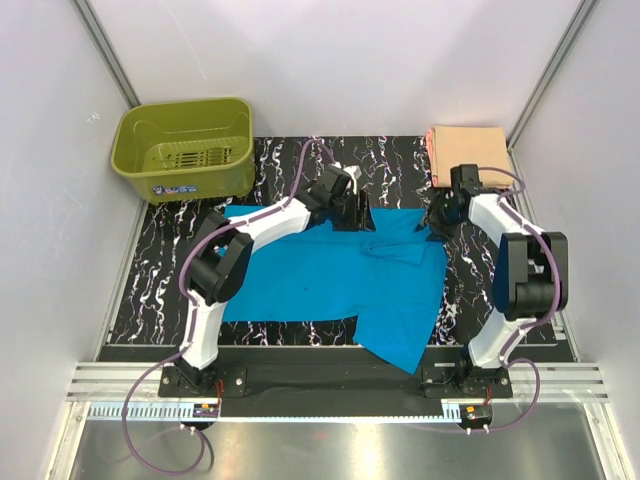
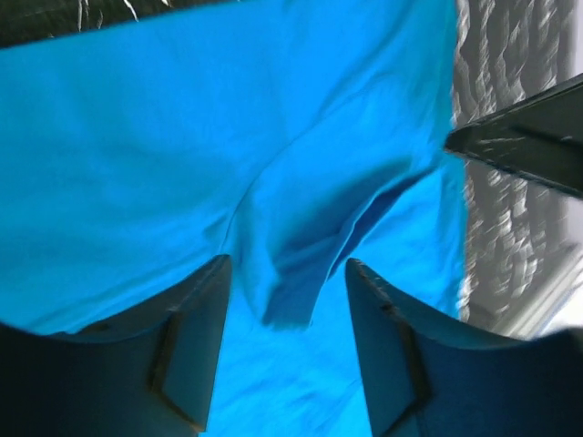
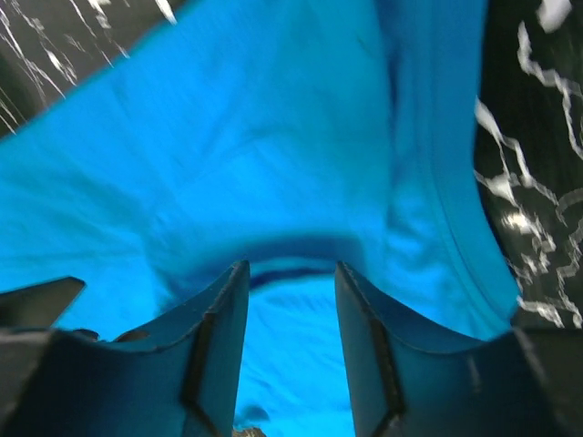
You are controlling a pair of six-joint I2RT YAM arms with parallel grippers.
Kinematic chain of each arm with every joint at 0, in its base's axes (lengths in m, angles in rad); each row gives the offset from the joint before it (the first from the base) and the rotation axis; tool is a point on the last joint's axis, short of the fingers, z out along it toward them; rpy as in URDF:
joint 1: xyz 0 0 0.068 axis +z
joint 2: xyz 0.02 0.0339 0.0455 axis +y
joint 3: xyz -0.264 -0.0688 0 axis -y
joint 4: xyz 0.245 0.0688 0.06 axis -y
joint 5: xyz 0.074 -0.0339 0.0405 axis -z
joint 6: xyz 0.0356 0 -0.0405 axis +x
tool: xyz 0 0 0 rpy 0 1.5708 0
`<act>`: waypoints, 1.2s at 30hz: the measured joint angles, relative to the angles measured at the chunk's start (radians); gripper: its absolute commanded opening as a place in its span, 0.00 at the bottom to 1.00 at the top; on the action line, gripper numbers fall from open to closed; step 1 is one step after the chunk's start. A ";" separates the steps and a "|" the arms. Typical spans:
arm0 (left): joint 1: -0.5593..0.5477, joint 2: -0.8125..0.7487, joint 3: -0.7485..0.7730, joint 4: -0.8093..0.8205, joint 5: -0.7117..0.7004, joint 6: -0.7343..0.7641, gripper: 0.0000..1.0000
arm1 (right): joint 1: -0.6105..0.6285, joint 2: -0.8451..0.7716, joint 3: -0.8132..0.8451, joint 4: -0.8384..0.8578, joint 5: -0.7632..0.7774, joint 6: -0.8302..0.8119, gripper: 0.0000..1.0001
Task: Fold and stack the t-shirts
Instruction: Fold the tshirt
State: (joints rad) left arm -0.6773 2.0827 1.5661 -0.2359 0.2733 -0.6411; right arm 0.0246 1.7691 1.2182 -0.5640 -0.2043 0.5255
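The left claw (image 2: pixel 288 264) and right claw (image 3: pixel 291 266) stand released over the blue t-shirt (image 1: pixel 300 280). A shallow pinch could drop its far edge.

Both arms extend toward upper centre. Left gripper (image 1: pixel 354 212) and right gripper (image 1: pixel 438 218) point downward, fingers (image 2: pixel 196 346) slightly parted; grip state indeterminate.

I see plain white walls (image 1: pixel 350 60) on three sides, with slanted aluminium posts (image 1: pixel 105 45) at the far corners. The table is covered by a black mat (image 1: pixel 400 160) with white marble veining. A ribbed aluminium rail (image 1: pixel 110 382) runs along the near edge, and a brushed metal sheet (image 1: pixel 330 445) lies nearest the camera. Lighting is even and shadows are soft.
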 measured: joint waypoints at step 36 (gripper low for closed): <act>-0.130 0.068 0.148 -0.321 -0.098 0.354 0.59 | -0.047 -0.030 -0.134 0.044 -0.075 -0.113 0.43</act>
State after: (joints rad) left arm -0.8078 2.1502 1.7138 -0.5571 0.1757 -0.2871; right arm -0.0219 1.7393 1.0840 -0.5198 -0.2794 0.4129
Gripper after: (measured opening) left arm 0.583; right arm 0.444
